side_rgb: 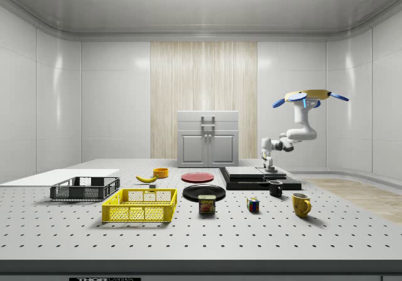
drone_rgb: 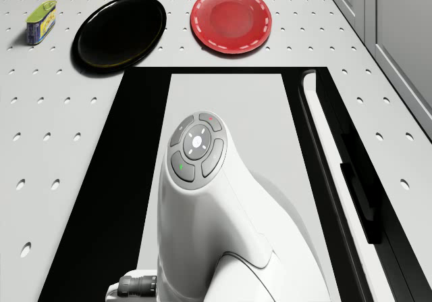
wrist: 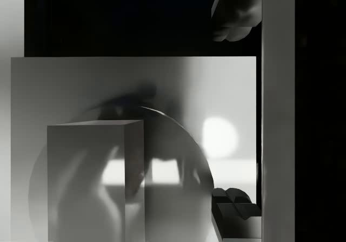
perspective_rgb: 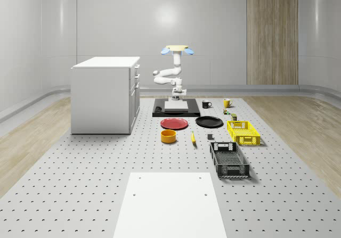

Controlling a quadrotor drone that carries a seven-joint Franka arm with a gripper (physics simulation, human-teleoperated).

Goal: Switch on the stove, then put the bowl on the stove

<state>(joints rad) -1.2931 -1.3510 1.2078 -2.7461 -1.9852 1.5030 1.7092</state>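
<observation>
The stove (perspective_rgb: 176, 109) is a black slab with a grey cooking plate (drone_rgb: 229, 106), standing beside the white cabinet. The drone (perspective_rgb: 177, 49) hovers above the stove's far side, and its white arm (drone_rgb: 196, 180) bends down over the plate. My gripper (perspective_rgb: 177, 95) hangs just above the stove (side_rgb: 259, 177), and from the side the gripper (side_rgb: 270, 166) is near the stove's right end. In the wrist view the two fingertips (wrist: 238, 14) stand far apart over the grey plate, nothing between them. The orange bowl (perspective_rgb: 168, 136) rests on the table in front of the stove, beyond the red plate.
A red plate (drone_rgb: 230, 19) and a black plate (drone_rgb: 119, 31) lie in front of the stove. The white cabinet (perspective_rgb: 105, 94) stands close on the whole-scene view's left. Mugs (perspective_rgb: 206, 104), a can (drone_rgb: 40, 21), a yellow basket (perspective_rgb: 243, 132) and a black basket (perspective_rgb: 229, 159) stand to the right.
</observation>
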